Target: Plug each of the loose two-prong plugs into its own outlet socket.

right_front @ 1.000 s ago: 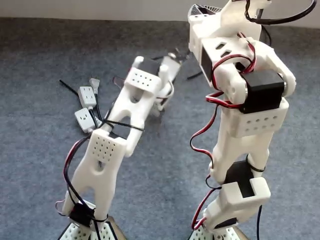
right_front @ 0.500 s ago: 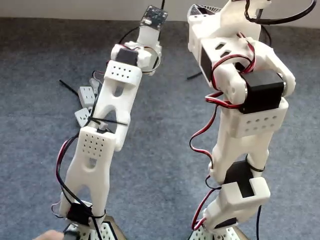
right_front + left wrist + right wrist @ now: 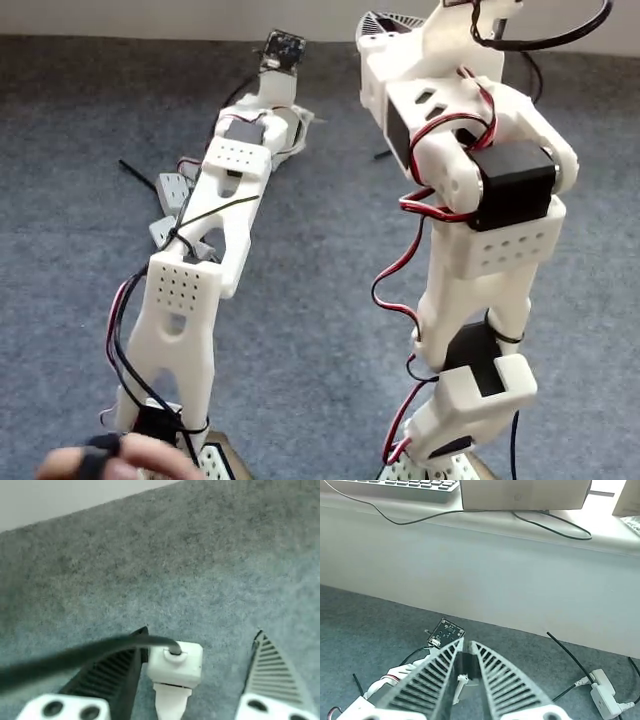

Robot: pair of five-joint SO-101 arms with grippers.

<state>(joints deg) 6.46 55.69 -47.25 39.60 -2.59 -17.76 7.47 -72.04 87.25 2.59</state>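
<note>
Toward the carpet's (image 3: 210,555) far edge the left arm (image 3: 230,200) has stretched further; the left gripper (image 3: 202,631) gapes wide, white plug (image 3: 176,660) between its fingers (image 3: 112,676), beside one.

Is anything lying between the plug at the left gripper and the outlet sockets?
Nothing visible on the carpet stands between. The plug sits in the open left gripper; the sockets lie back beside that arm's own link, which partly covers them from above.
</note>
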